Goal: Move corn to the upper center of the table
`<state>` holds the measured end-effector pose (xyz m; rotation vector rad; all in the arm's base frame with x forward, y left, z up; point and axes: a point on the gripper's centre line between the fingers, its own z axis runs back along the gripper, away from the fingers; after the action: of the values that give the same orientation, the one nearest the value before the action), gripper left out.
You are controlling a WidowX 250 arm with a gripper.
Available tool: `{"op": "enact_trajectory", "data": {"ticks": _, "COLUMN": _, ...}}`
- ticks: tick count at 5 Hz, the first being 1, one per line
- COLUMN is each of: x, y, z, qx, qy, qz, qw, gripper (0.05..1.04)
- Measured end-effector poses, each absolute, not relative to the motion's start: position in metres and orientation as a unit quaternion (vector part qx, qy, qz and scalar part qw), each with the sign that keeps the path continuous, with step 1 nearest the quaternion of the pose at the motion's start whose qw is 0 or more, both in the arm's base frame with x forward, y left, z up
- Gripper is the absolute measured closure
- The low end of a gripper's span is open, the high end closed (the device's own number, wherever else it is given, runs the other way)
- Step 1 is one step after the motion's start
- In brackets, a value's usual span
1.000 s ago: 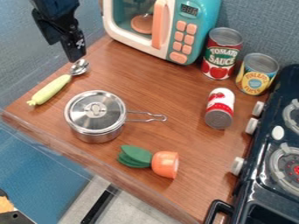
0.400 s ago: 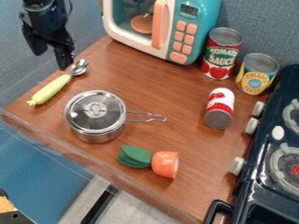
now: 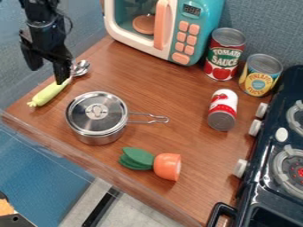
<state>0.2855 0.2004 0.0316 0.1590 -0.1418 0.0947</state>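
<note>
One black gripper point(image 3: 47, 73), fingers apart, hangs at the tabletop's point(image 3: 151, 86) left edge, one fingertip overlapping the spoon's handle in view. One spoon point(image 3: 47, 94), handle yellow and corn-like, lies along that edge, near the pot point(image 3: 96, 113).

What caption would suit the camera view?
Open gripper hovers at the toy corn, near a lidded saucepan and toy microwave.

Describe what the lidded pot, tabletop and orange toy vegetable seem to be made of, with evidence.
Lidded pot: shiny metal, probably stainless steel, given its silvery reflections.
Tabletop: smooth wood or wood-look laminate, shown by brown grain streaks.
Orange toy vegetable: perhaps plastic or painted wood; its smooth, even surface leaves that open.
</note>
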Motion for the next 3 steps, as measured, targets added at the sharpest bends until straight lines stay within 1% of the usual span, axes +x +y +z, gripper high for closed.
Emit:
{"op": "enact_trajectory", "data": {"ticks": 1, "x": 0.287, "y": 0.208, "z": 0.027, "qx": 0.072, "qy": -0.065, "qz": 0.058, "qw": 0.994, "gripper": 0.084}}
{"op": "enact_trajectory", "data": {"ticks": 2, "x": 0.290, "y": 0.211, "z": 0.018, "qx": 0.046, "qy": -0.066, "qz": 0.063, "qw": 0.995, "gripper": 0.084}}
{"op": "enact_trajectory", "data": {"ticks": 3, "x": 0.293, "y": 0.210, "z": 0.013, "qx": 0.049, "qy": -0.059, "qz": 0.048, "qw": 0.996, "gripper": 0.084}}
